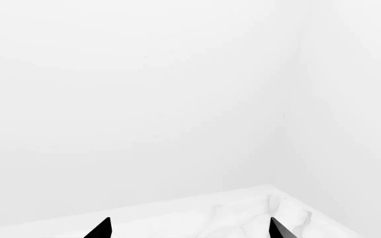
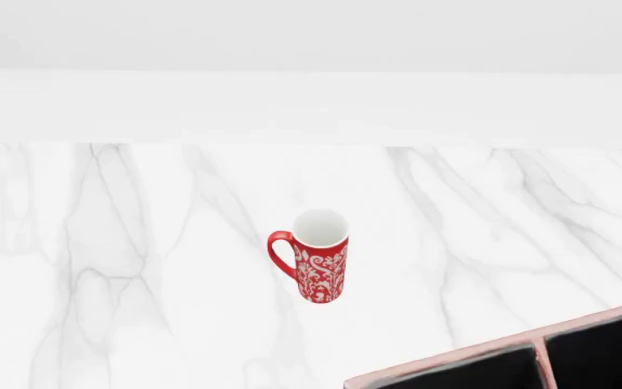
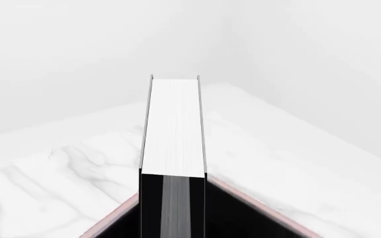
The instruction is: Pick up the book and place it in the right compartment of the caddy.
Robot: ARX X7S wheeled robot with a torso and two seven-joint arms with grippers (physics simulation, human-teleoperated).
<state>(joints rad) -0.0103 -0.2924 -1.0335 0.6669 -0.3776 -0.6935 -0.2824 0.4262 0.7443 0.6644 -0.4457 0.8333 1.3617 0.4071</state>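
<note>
1. Head view: a white marble table (image 2: 127, 243) fills the scene, with a plain white wall behind it.
2. A tall red mug (image 2: 317, 258) with a white pattern stands upright near the middle of the table, its handle towards the robot's left and its white inside showing.
3. The caddy (image 2: 452, 362) enters at the lower right corner of the head view; its pale reddish rim and a pale divider frame two black-lined compartments. It stands apart from the mug, nearer the robot and to its right.
4. Neither arm appears in the head view.
5. Right wrist view: the book (image 3: 174, 129) stands on edge, its white page edge facing the camera between two thin black covers. Its lower part reaches down into the caddy's (image 3: 257, 201) black interior, whose pale rim slopes away on both sides of it.
6. Which compartment holds the book cannot be told from this view.
7. The right gripper's fingers are out of sight, so its grip on the book cannot be told.
8. Left wrist view: two black fingertips (image 1: 101, 229) of the left gripper (image 1: 189, 233) stand well apart with nothing between them, above a corner of the table (image 1: 197, 213).
</note>
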